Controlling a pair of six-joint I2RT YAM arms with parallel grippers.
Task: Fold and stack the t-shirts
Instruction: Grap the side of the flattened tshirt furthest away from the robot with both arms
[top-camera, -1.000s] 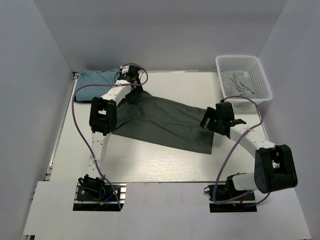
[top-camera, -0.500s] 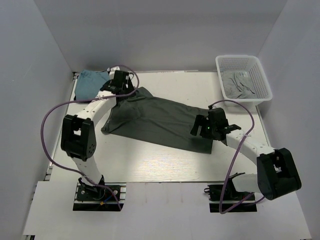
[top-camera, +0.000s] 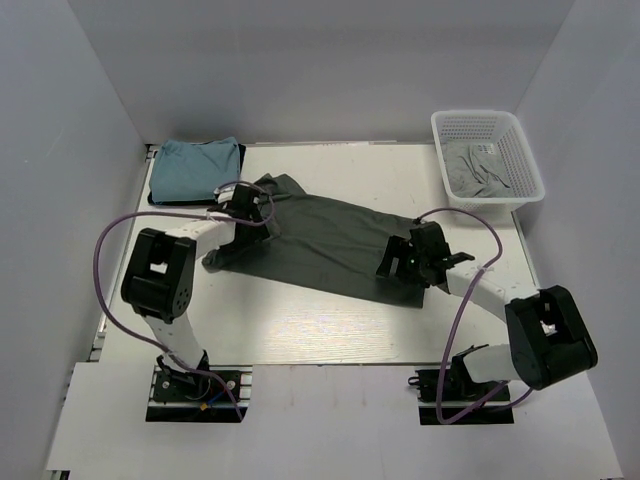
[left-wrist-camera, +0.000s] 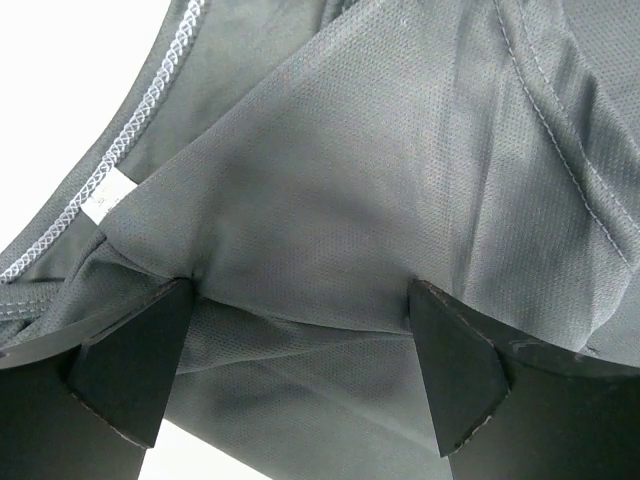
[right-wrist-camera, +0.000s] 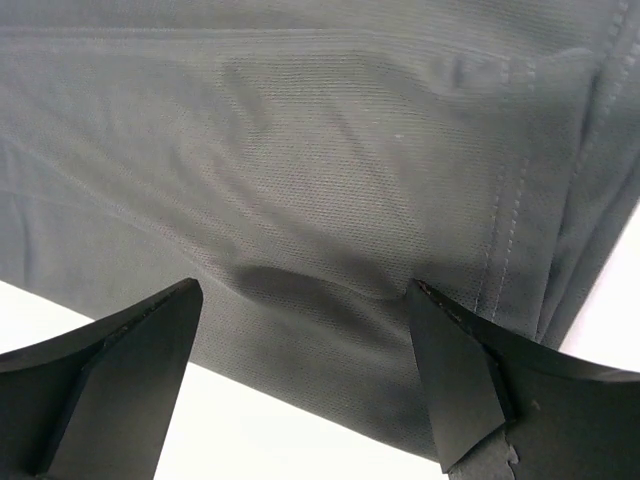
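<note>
A dark grey-green t-shirt (top-camera: 320, 245) lies spread across the middle of the table. My left gripper (top-camera: 250, 214) is down on its left end. In the left wrist view the left gripper (left-wrist-camera: 295, 335) is open, with both fingers (left-wrist-camera: 130, 375) pressed on wrinkled fabric (left-wrist-camera: 330, 180). My right gripper (top-camera: 402, 262) is down on the shirt's right end. In the right wrist view it (right-wrist-camera: 300, 315) is open over the hem (right-wrist-camera: 330, 200). A folded light teal-blue t-shirt (top-camera: 195, 168) lies at the back left. A paler grey t-shirt (top-camera: 474, 172) lies in the basket.
A white mesh basket (top-camera: 487, 122) stands at the back right corner. Grey walls close in the table on the left, back and right. Purple cables loop beside both arms. Bare white table (top-camera: 320, 325) lies in front of the shirt.
My left gripper has moved from the back left, by the teal shirt, down onto the dark shirt's left end. My right gripper has shifted left and settled onto the right end.
</note>
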